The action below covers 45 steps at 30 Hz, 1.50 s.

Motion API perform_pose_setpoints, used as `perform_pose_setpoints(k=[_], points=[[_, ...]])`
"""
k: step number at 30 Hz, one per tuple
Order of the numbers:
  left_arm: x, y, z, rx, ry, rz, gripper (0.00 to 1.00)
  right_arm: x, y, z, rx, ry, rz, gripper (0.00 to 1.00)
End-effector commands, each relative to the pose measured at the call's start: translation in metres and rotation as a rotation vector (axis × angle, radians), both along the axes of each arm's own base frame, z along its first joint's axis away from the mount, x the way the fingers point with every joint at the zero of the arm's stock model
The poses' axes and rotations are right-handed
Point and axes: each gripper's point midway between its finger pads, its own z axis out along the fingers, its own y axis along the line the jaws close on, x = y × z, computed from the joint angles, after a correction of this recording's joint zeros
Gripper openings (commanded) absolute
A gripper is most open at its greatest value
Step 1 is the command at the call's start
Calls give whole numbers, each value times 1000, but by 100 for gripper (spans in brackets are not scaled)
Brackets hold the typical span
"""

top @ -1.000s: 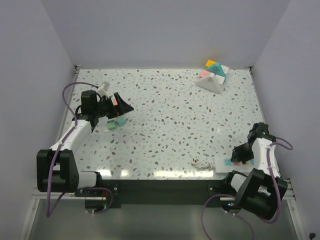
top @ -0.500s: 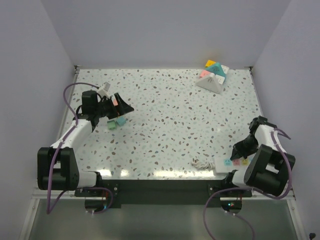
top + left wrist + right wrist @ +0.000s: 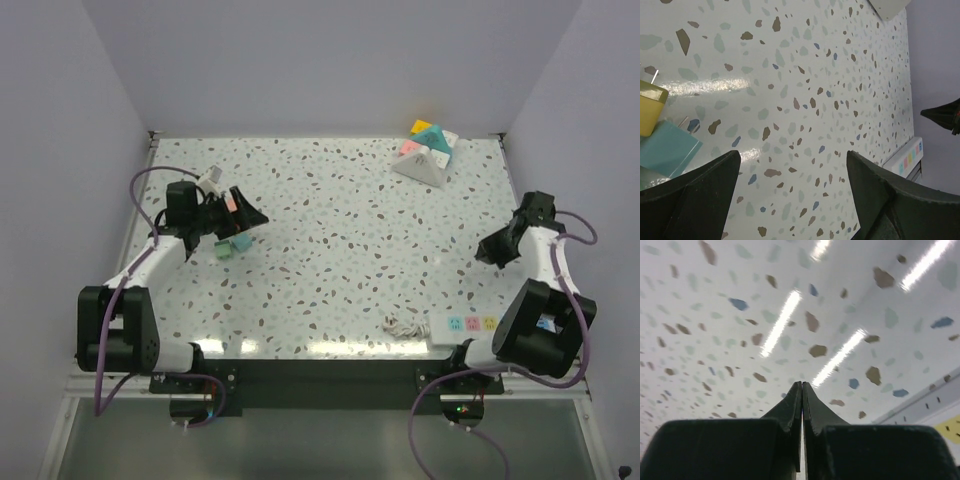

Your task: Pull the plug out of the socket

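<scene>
Quick update: the right gripper has swung off the power strip. A second ago it was sitting right over the strip at the near right corner. Now it's further back along the right edge, well apart from the strip, with its jaws pressed tight together and nothing between them.

The left gripper has barely moved. It hovers over the far left part of the table with its jaws spread wide, and we see nothing pinched in them.

Just beside it lie a teal plug and a yellow plug. At least that's what we take them for, since the wrist view shows thin pins sticking out of them.

The strip's visible coloured sockets all look bare from above, and only a white cable is bunched up at its left end.

So our read is that the pulling is already done. The plug is out and dropped on the left, the bracing arm is backing off, and there's probably nothing left except parking both arms.
</scene>
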Motion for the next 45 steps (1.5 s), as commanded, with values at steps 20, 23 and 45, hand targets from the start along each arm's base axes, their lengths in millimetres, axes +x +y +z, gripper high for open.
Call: perform_pose_setpoints(k=[20,23,45], points=[[37,-1,10,-11,-9,17,93,284,55,82,432,-759,-408,99],[44,-1,6,-10,8,17,93,308,67,70,538,-763,-497,99],[66,-3,-1,-23,28,15,93,290,136,15,674,-583,-392,0]])
